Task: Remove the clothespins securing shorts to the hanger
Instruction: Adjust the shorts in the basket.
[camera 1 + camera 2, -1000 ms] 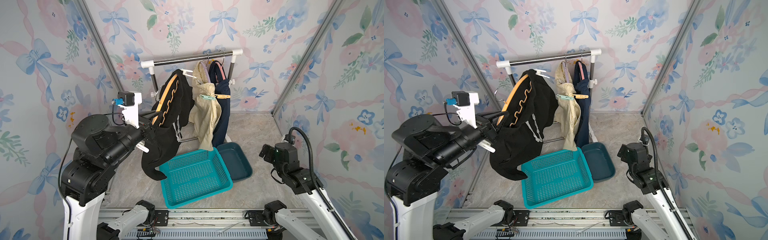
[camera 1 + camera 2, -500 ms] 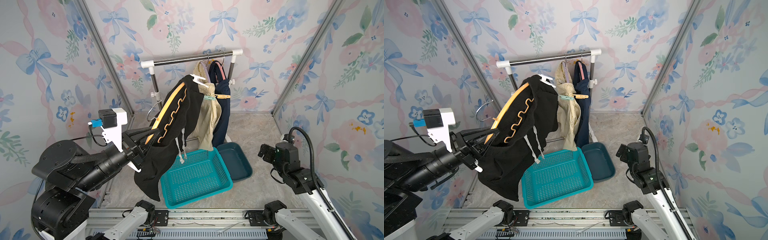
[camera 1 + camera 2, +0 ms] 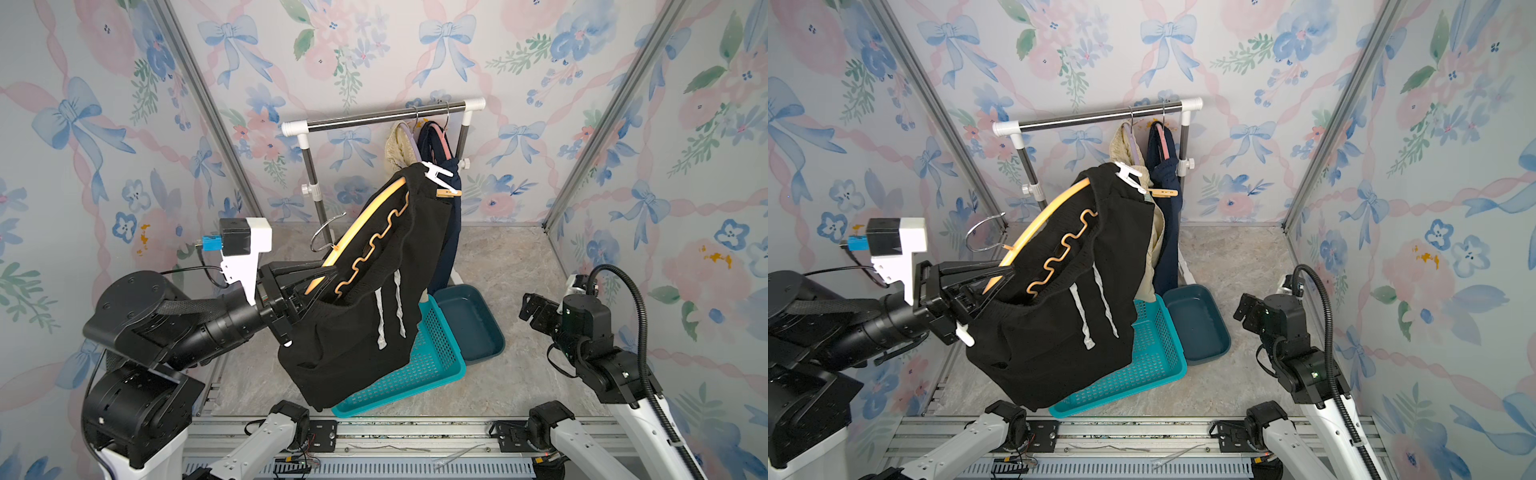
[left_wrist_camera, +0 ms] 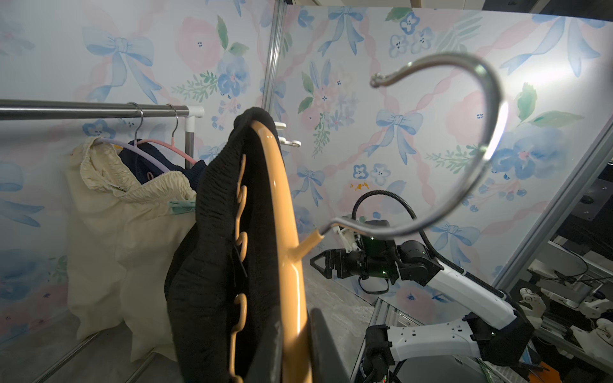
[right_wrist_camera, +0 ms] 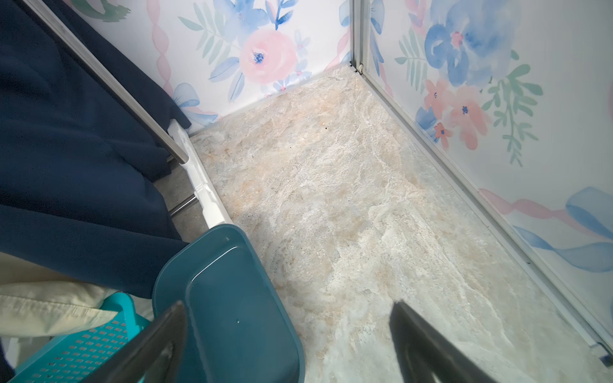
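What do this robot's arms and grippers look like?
The left arm and right arm: bulky black joints, white lower links. The left gripper and right gripper: black tapered fingers. Left wrist: white bracket, black camera, blue plug. Right arm: ribbed black hose.

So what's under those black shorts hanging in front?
A teal mesh basket sits below the black shorts; much of it is hidden, so anything lying there cannot be seen.

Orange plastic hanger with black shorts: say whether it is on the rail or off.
Off. Its metal hook hangs clear of the silver rail; the shut left tool holds the orange hanger tilted.
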